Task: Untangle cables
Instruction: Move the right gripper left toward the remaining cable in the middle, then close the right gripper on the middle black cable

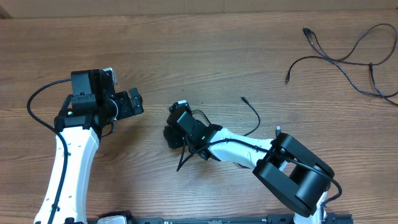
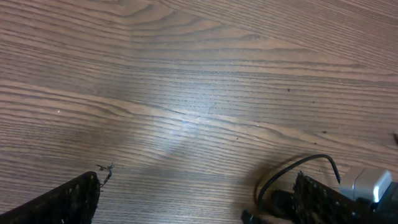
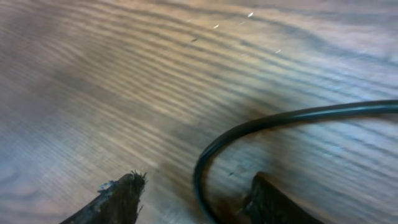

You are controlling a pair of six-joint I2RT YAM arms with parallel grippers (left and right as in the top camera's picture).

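Observation:
One thin black cable [image 1: 256,115] curves from a small plug at mid-table down under my right arm, and its other end sticks out near the front. My right gripper [image 1: 171,135] is down on the table over it. In the right wrist view the cable [image 3: 261,124] bends between the two fingertips, closer to the right finger [image 3: 273,199]. The jaws stand partly apart and do not pinch it. More cables [image 1: 348,59] lie spread loose at the far right corner. My left gripper [image 1: 138,104] is wide open and empty above bare wood [image 2: 198,186].
In the left wrist view a black cord loop [image 2: 292,168] and a white block [image 2: 368,184] on the right gripper's head show just past my right-hand finger. The right arm [image 1: 292,171] lies across the front right of the table.

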